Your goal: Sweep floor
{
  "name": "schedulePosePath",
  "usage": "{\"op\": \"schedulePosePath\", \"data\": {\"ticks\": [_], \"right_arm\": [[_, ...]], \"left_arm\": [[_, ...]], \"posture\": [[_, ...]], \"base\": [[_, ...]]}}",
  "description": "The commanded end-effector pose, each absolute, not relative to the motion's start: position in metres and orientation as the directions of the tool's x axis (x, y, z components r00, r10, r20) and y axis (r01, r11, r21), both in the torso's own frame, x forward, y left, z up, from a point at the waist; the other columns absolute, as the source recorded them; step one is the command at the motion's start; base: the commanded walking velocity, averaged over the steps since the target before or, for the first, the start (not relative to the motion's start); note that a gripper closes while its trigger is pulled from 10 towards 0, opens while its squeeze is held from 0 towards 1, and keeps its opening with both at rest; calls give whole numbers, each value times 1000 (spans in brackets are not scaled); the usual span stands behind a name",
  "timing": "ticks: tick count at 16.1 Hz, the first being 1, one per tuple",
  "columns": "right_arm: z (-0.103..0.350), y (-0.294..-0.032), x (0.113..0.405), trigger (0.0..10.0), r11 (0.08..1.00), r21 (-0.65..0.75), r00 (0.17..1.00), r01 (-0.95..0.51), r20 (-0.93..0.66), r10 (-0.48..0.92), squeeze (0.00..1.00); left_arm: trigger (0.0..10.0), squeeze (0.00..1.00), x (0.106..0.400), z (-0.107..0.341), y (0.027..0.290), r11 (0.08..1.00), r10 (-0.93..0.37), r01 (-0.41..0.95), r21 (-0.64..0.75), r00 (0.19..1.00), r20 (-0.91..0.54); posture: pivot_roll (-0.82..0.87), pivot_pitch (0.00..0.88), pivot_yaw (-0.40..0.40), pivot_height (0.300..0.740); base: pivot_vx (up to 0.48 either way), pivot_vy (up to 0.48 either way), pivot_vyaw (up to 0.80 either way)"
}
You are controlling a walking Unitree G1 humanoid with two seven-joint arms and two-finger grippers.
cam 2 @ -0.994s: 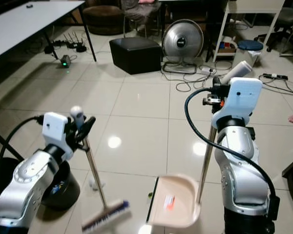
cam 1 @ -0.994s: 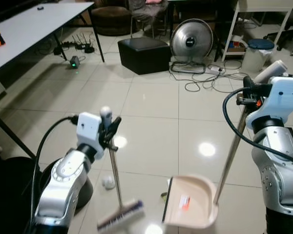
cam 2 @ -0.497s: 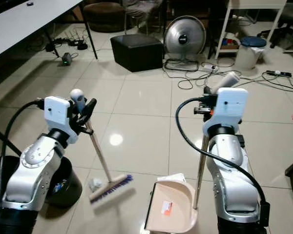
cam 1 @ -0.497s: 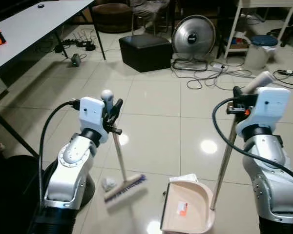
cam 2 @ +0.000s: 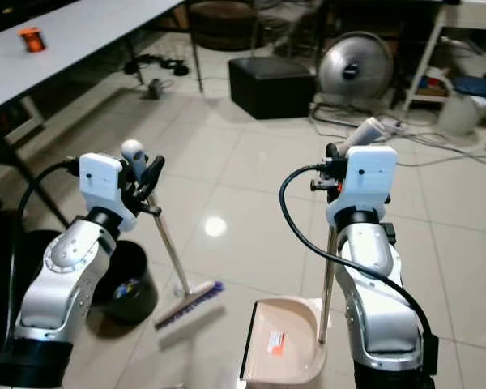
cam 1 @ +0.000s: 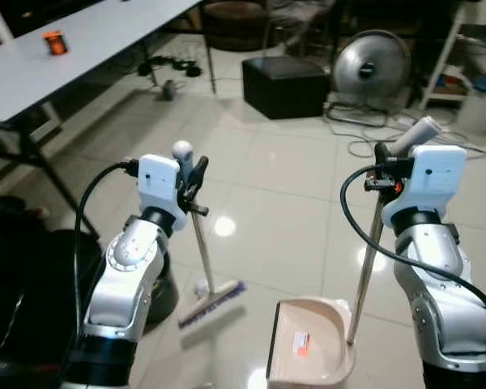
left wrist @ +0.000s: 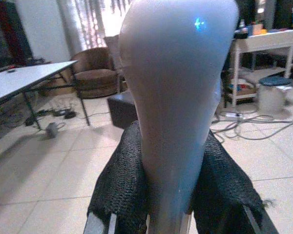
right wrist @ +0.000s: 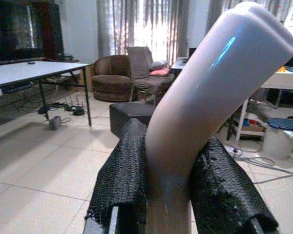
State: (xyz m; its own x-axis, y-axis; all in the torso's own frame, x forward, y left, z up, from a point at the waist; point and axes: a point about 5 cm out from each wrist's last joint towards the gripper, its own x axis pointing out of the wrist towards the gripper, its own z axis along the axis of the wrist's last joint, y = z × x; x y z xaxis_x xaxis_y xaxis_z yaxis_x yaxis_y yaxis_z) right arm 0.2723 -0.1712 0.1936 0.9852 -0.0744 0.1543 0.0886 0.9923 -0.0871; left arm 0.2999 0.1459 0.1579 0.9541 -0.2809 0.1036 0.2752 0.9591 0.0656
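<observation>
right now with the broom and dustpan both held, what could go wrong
1. The crumpled scrap lies by the broom head, close to the black bin; a stroke could push it against the bin instead of into the dustpan.
2. The left end effector grips the broom near its top, so the head may skid or twist.
3. Cables lie ahead by the fan; they could snag.

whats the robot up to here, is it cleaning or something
Yes, it is sweeping the tiled floor. The left gripper is shut on the broom handle, with the brush head raised just off the floor beside a small white scrap and a dark bin. The right gripper is shut on the dustpan handle, and the pan sits on the floor to the right of the brush, apart from it.
</observation>
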Motion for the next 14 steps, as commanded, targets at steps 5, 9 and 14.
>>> {"op": "schedulePosePath", "data": {"ticks": [5,9,14], "right_arm": [[192,-173,269,10000,990,-120,986,79,158,-60,0],[189,-172,268,10000,990,-116,986,83,155,-64,0],[188,-174,268,10000,989,-109,985,98,155,-81,0]], "left_arm": [[10000,0,301,173,140,956,-292,283,71,939,181],[10000,0,302,180,138,960,-280,267,85,935,217],[10000,0,302,177,138,957,-288,274,97,936,202]], "posture": [[-127,0,80,740],[-118,0,70,740],[-119,0,82,740]], "base": [[0,0,0],[336,0,728],[374,0,0]]}}
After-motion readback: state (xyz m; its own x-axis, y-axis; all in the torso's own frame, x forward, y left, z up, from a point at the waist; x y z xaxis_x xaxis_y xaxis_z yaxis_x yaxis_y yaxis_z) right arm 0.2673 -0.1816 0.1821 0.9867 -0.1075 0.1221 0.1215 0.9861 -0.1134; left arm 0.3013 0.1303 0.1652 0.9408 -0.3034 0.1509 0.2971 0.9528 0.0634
